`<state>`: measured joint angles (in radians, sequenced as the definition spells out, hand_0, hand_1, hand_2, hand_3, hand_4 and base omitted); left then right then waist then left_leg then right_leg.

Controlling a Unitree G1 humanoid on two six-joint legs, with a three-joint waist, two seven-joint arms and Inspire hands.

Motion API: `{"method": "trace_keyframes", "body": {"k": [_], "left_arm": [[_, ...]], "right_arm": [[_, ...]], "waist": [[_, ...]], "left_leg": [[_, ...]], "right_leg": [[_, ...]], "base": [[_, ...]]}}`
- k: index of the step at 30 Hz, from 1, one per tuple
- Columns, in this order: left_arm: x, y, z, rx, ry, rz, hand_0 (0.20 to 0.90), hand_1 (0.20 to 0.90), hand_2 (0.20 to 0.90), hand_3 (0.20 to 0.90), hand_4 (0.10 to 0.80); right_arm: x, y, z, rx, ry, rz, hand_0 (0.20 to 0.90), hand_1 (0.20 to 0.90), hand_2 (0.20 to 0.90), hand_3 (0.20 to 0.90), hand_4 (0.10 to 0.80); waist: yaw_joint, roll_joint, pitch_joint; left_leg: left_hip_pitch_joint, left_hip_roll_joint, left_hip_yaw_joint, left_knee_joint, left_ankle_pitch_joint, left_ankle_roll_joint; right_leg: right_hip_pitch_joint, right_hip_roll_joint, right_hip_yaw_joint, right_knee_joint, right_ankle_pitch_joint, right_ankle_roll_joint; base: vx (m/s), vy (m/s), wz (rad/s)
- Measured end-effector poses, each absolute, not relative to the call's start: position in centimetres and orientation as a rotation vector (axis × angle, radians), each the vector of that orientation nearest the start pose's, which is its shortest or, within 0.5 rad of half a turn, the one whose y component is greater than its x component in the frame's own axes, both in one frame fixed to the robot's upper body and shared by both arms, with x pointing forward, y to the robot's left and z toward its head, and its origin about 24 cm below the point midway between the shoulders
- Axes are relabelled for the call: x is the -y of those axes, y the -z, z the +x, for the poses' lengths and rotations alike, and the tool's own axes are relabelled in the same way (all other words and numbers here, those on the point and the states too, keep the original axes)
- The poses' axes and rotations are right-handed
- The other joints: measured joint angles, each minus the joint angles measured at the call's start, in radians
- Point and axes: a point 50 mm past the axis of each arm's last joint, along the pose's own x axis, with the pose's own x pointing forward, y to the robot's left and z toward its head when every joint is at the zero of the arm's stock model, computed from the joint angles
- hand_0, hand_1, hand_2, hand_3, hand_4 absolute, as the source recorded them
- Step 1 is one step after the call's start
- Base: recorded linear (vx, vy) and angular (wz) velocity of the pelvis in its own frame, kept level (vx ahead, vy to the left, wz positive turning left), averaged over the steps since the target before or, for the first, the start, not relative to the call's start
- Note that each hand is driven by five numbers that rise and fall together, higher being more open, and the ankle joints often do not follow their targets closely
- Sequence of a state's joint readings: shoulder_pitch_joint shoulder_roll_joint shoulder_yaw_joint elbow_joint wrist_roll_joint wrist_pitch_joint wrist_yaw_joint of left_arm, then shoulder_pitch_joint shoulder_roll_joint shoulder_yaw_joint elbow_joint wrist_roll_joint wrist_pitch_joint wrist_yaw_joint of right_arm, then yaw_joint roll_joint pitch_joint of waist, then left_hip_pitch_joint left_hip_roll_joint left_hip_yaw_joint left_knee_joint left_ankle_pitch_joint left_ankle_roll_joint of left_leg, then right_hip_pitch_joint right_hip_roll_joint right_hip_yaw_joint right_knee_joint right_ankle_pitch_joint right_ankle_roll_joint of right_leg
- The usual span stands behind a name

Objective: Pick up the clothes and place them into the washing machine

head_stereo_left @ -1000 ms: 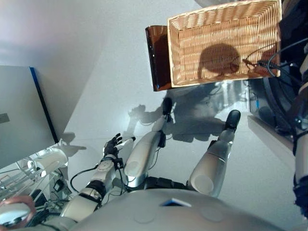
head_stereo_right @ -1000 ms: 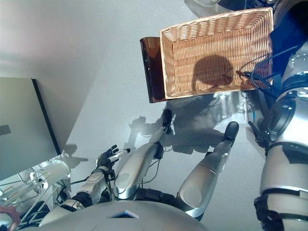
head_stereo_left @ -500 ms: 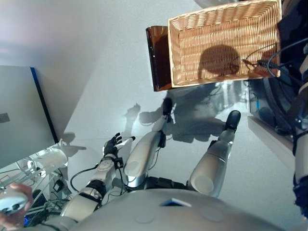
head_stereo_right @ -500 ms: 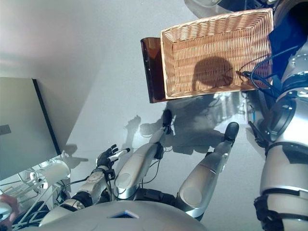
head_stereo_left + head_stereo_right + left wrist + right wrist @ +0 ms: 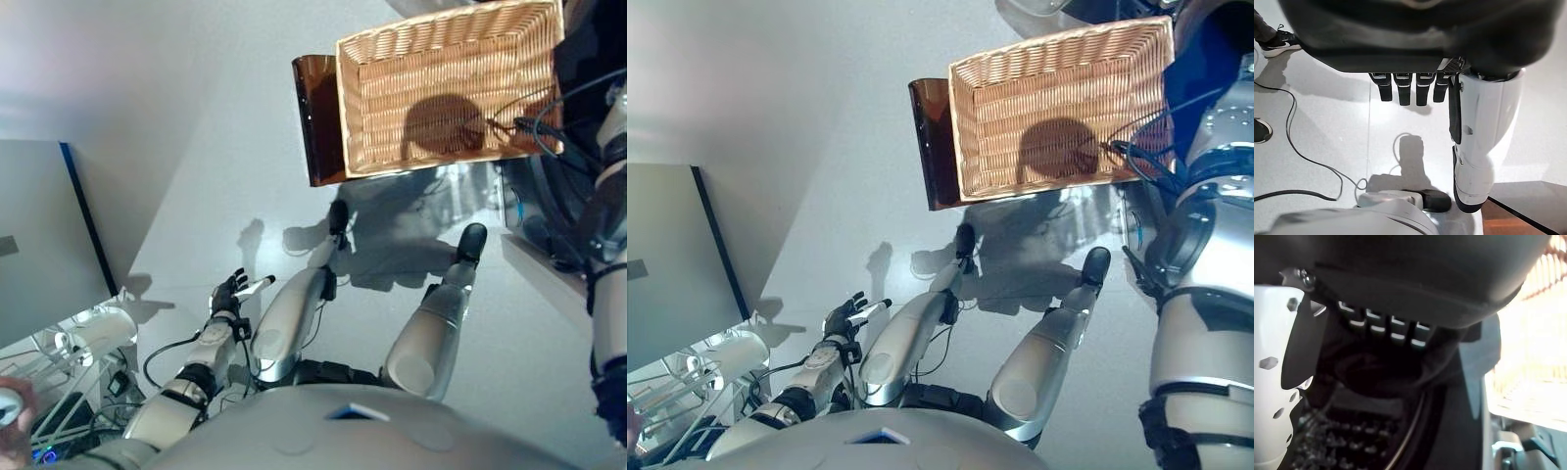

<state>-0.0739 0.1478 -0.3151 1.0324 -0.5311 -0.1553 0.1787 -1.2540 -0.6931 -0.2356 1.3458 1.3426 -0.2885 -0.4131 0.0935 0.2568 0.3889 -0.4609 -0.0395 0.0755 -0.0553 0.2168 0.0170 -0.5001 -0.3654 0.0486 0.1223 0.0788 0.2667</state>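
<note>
The washing machine drum (image 5: 1327, 445) is filling the lower left of the right wrist view with its dark perforated wall, so the right hand (image 5: 1415, 269) is judged to be reaching inside it. The wicker basket (image 5: 446, 93) is sitting at the upper right of the left eye view, resting on a brown panel (image 5: 315, 117), and it is showing no clothes at all.

The only candidate for the clothes is a dark bunched lump (image 5: 1376, 374) lying just past the right hand's fingers (image 5: 1381, 323). It is too dim to be sure it is fabric. The fingers are looking straight and loose rather than curled, with nothing pinched between them.

The step in hand is probably the release. To do it well, the hand should be opening fully deep in the drum and backing out straight, so no cloth is trailing over the door rim.

The lump is showing no clear long axis; it is crumpled, spreading roughly across the frame under the finger row and pointing nowhere.

The left hand (image 5: 228, 292) is hanging at the lower left, fingers spread and empty.
</note>
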Motion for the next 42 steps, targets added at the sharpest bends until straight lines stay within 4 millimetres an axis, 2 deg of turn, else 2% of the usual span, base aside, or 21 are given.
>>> {"method": "trace_keyframes", "body": {"k": [4,9,11,13,14,18,21,31,34,42], "left_arm": [[-17.5,13.6,16.7,-0.844,-0.229,-0.102,0.900,0.900,0.900,0.900,0.800],[-17.6,13.5,16.8,-0.837,-0.233,-0.105,0.900,0.900,0.900,0.900,0.800],[-18.0,13.5,16.8,-0.838,-0.256,-0.114,0.900,0.900,0.900,0.900,0.800],[-18.3,13.5,16.8,-0.837,-0.269,-0.113,0.900,0.900,0.900,0.900,0.800],[-18.5,13.5,16.8,-0.838,-0.273,-0.109,0.900,0.900,0.900,0.900,0.800],[-18.4,13.7,16.5,-0.849,-0.274,-0.110,0.900,0.900,0.900,0.900,0.800],[-19.0,13.6,16.5,-0.847,-0.318,-0.111,0.900,0.900,0.900,0.900,0.800],[-19.1,13.5,16.8,-0.828,-0.326,-0.114,0.900,0.900,0.900,0.900,0.800],[-19.9,13.2,17.1,-0.813,-0.355,-0.094,0.900,0.900,0.900,0.900,0.800],[-20.0,12.9,17.7,-0.795,-0.384,-0.088,0.900,0.900,0.900,0.900,0.800]], "right_arm": [[35.2,-21.8,37.0,0.300,0.888,1.144,0.900,0.900,0.900,0.900,0.800],[34.0,-21.2,37.8,0.206,0.850,0.938,0.900,0.900,0.900,0.900,0.800],[32.8,-20.7,38.4,0.175,0.825,0.896,0.900,0.900,0.900,0.900,0.800],[32.4,-20.2,38.5,0.144,0.816,0.827,0.900,0.900,0.900,0.900,0.800],[32.3,-19.7,38.6,0.111,0.808,0.738,0.900,0.900,0.900,0.900,0.800],[31.8,-19.2,38.7,0.069,0.777,0.570,0.900,0.900,0.900,0.900,0.800],[30.8,-18.4,39.0,0.039,0.705,0.328,0.900,0.900,0.900,0.900,0.800],[29.2,-17.4,39.6,-0.031,0.589,0.112,0.900,0.900,0.900,0.900,0.800],[27.6,-17.3,40.2,-0.029,0.518,-0.062,0.900,0.900,0.900,0.900,0.800],[23.8,-16.6,40.9,0.000,0.420,-0.115,0.900,0.900,0.900,0.900,0.800]], "waist": [[0.000,-0.002,0.002],[-0.010,-0.008,0.006],[-0.025,-0.026,0.007],[-0.027,-0.046,0.004],[-0.029,-0.063,0.002],[-0.034,-0.066,0.004],[-0.050,-0.088,0.018],[-0.057,-0.115,0.020],[-0.062,-0.139,0.019],[-0.082,-0.154,0.028]], "left_leg": [[0.008,0.014,0.005,0.008,-0.001,-0.002],[0.019,0.017,0.011,0.016,-0.002,-0.003],[0.019,0.020,0.011,0.024,-0.001,-0.005],[0.019,0.024,0.013,0.034,-0.005,-0.010],[0.019,0.028,0.013,0.037,-0.010,-0.016],[0.019,0.036,0.013,0.038,-0.007,-0.015],[0.016,0.046,0.017,0.039,-0.008,-0.022],[0.014,0.053,0.018,0.035,-0.012,-0.027],[-0.018,0.063,0.023,0.034,-0.010,-0.041],[-0.030,0.069,0.031,0.001,0.006,-0.038]], "right_leg": [[0.003,0.013,0.000,0.015,0.000,0.000],[0.005,0.015,0.000,0.033,-0.001,-0.001],[0.004,0.017,0.001,0.042,-0.001,-0.001],[0.005,0.022,0.006,0.044,-0.005,-0.009],[0.004,0.028,0.010,0.047,-0.006,-0.009],[0.003,0.036,0.012,0.047,-0.003,-0.013],[0.000,0.049,0.012,0.046,-0.003,-0.013],[-0.003,0.053,0.012,0.044,-0.006,-0.019],[-0.039,0.069,0.018,0.042,0.001,-0.026],[-0.056,0.079,0.018,0.007,0.017,-0.022]], "base": [[-0.016,-0.004,-0.05],[-0.011,-0.004,-0.03],[-0.019,-0.010,-0.02],[-0.031,-0.015,-0.07],[-0.036,-0.019,-0.07],[-0.037,-0.020,-0.04],[-0.018,-0.005,-0.05],[0.000,-0.001,-0.01],[0.007,0.005,-0.08],[0.004,0.014,-0.02]]}}
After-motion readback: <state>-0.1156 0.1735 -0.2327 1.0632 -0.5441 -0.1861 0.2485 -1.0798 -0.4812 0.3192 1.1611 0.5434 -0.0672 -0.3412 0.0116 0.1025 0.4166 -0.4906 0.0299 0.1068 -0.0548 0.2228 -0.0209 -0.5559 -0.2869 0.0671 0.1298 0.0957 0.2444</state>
